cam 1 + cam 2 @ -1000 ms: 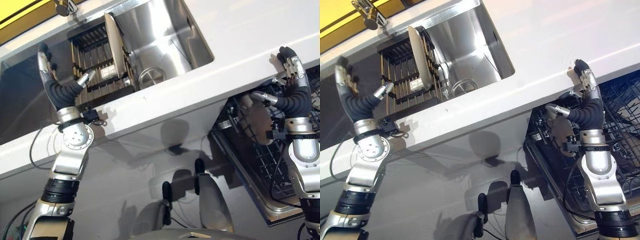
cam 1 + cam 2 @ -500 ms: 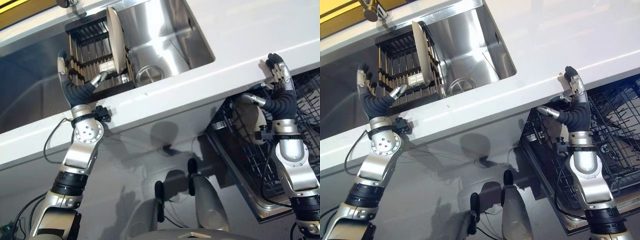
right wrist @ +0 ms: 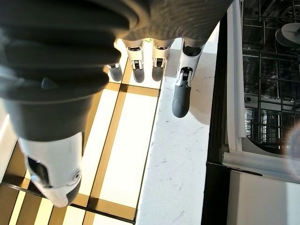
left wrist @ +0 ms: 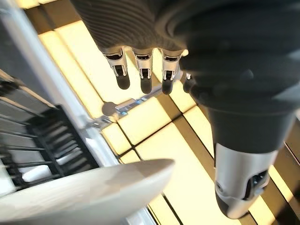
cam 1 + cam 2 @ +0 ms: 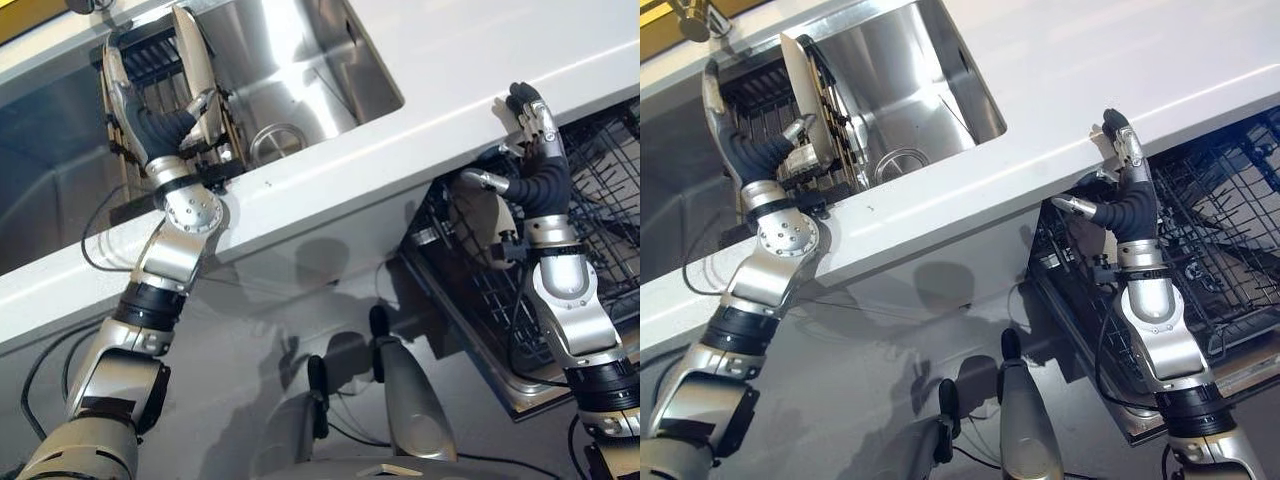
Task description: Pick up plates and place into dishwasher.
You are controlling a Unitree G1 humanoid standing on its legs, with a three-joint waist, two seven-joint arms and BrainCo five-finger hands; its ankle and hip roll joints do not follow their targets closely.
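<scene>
The left robot hand [image 5: 150, 120] was raised over the sink [image 5: 300, 70], fingers straight and thumb apart, released, just beside the plate [image 5: 190, 55] without a visible grasp. The plate stood on edge in the black rack [image 5: 760, 100] in the middle of the sink; its pale rim [image 4: 93, 192] lay close under the hand in the left wrist view. The right robot hand [image 5: 1125, 190] was held upright at the front edge of the white tabletop [image 5: 480, 50], fingers straight, holding nothing. Below it, the dishwasher basket [image 5: 1230, 220] stood pulled out, with one plate [image 5: 490, 225] in it.
</scene>
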